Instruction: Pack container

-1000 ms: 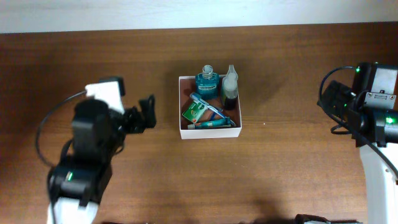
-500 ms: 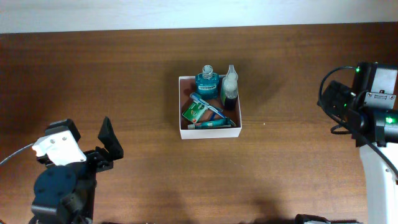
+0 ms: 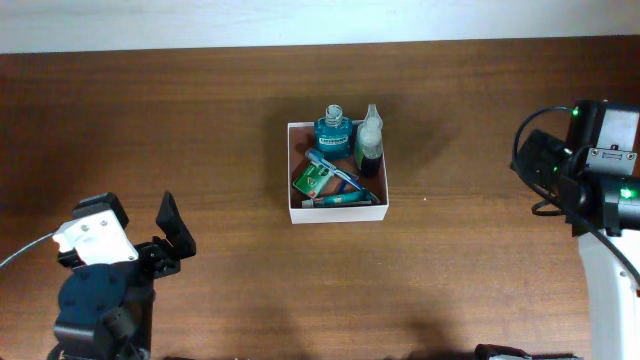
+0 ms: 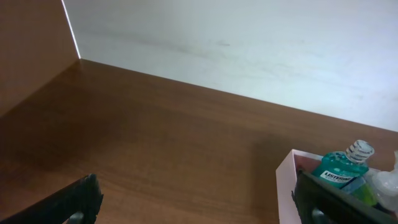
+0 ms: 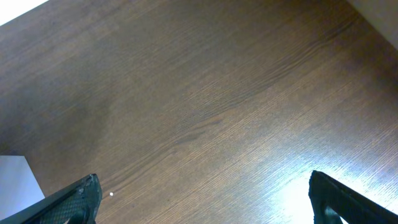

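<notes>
The container (image 3: 338, 213), a white-walled square box, sits at mid-table. It holds a teal mouthwash bottle (image 3: 333, 130), a small dark bottle (image 3: 370, 145), a blue toothbrush (image 3: 333, 170), a green packet (image 3: 314, 180) and a toothpaste tube (image 3: 340, 199). My left gripper (image 3: 172, 230) is open and empty, well to the container's lower left. In the left wrist view the left gripper (image 4: 199, 208) is open, with the container's wall (image 4: 285, 193) and the mouthwash bottle (image 4: 341, 173) by the right finger. My right gripper (image 5: 205, 199) is open and empty over bare wood at the far right (image 3: 527, 152).
The brown wooden table (image 3: 250, 100) meets a white wall at its far edge (image 4: 249, 43). A small white speck (image 3: 425, 199) lies right of the container. The container's corner (image 5: 15, 180) shows at the right wrist view's left edge.
My left arm has pulled back from beside the container's left wall to the lower left of the table. The right arm and the container's contents have not moved.
</notes>
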Action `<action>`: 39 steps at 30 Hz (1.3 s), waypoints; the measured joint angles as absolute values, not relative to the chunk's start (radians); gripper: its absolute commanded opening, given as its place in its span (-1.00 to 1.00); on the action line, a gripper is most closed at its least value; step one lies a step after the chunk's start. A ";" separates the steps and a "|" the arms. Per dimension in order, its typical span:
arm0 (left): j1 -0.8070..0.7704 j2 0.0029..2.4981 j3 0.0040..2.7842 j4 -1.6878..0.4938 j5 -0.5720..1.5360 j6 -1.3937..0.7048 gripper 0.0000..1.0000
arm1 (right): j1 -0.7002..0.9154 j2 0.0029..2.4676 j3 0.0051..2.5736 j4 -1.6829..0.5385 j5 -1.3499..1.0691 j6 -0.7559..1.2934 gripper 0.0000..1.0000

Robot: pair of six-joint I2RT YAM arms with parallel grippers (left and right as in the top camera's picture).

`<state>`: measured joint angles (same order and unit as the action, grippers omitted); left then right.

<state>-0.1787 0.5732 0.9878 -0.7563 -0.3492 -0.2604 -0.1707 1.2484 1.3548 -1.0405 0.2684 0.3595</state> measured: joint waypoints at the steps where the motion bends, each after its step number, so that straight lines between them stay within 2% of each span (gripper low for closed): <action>1: -0.179 0.573 0.988 -0.760 -0.349 -0.260 0.99 | -0.171 1.248 1.355 -1.040 0.268 0.359 0.97; 20: -0.179 0.573 0.988 -0.934 -0.349 -0.254 0.99 | -0.171 1.244 1.349 -1.001 0.249 0.358 0.97; 21: -0.179 0.573 0.988 -0.936 -0.349 -0.253 0.99 | -0.170 1.235 1.336 -0.951 0.234 0.358 0.97; 24: -0.179 0.573 0.988 -0.939 -0.349 -0.253 0.99 | -0.157 1.135 1.214 -0.615 0.152 0.356 0.97; 27: -0.179 0.574 0.988 -0.942 -0.350 -0.253 0.99 | -0.106 0.975 1.024 -0.245 0.101 0.355 0.97; 30: -0.179 0.574 0.988 -0.941 -0.350 -0.253 0.99 | -0.065 0.791 0.822 0.007 0.072 0.354 0.97; 33: -0.179 0.574 0.988 -0.941 -0.350 -0.253 0.99 | -0.057 0.564 0.583 0.140 0.056 0.350 0.97; 39: -0.179 0.574 0.988 -0.942 -0.350 -0.253 0.99 | -0.057 0.348 0.331 0.177 0.050 0.305 0.97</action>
